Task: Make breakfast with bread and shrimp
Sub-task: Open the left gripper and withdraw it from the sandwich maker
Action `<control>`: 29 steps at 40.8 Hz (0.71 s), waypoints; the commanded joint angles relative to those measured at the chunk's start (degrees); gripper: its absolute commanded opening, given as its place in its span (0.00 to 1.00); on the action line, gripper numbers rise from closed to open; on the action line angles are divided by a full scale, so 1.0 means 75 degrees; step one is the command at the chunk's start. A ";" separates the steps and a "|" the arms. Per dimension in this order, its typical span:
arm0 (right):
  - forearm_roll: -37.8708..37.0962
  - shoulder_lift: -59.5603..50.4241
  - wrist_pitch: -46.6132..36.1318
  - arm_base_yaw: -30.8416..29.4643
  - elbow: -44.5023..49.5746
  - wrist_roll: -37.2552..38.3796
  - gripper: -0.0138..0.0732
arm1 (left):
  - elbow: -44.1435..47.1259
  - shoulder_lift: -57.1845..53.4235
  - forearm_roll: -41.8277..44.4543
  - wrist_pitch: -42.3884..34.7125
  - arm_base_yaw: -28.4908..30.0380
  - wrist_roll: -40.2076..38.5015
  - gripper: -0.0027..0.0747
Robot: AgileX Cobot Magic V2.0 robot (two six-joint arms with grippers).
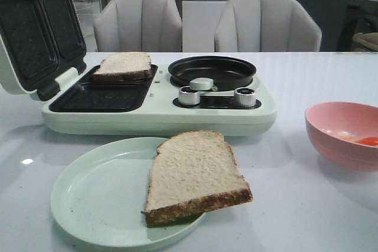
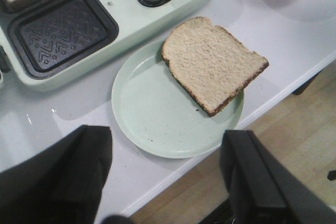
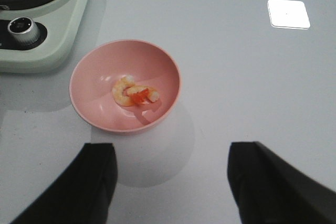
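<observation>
The white worktop (image 1: 307, 205) carries a pale green breakfast maker (image 1: 159, 116) across its middle, lid (image 1: 35, 28) swung up at the 9 o'clock end to bare two dark griddle wells. One bread slice (image 1: 123, 65) lies in the far well; the near well (image 1: 100, 97) beside it holds nothing. Toward 3 o'clock on the same appliance sits a round black pan (image 1: 212, 70) with two silver knobs (image 1: 189, 95) in front of it. At 6 o'clock from the appliance, a mint green plate (image 1: 88, 199) bears the second bread slice (image 1: 195, 175), which lies on the plate's 3 o'clock side with its dark crust jutting over the rim. At 3 o'clock from the plate, well apart, a pink bowl (image 1: 342, 137) holds the shrimp (image 3: 135, 94), curled in its bottom. The left gripper (image 2: 168, 177) hangs above the plate's near edge, fingers spread wide and holding nothing. The right gripper (image 3: 173, 182) hangs near the bowl, also spread wide and empty.
</observation>
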 commanded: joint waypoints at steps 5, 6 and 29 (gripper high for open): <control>-0.0039 0.0073 -0.0527 -0.0027 -0.0271 -0.0024 0.80 | 0.0421 -0.1011 -0.0117 -0.0635 -0.0070 -0.0011 0.66; -0.0039 0.0073 -0.0535 -0.0027 -0.0271 -0.0024 0.80 | 0.0449 -0.1082 -0.0117 -0.0635 -0.0070 -0.0011 0.66; 0.1799 0.0710 0.0209 0.0148 -0.0336 -0.0594 0.80 | 0.0553 -0.1349 -0.0117 -0.0635 -0.0070 -0.0011 0.66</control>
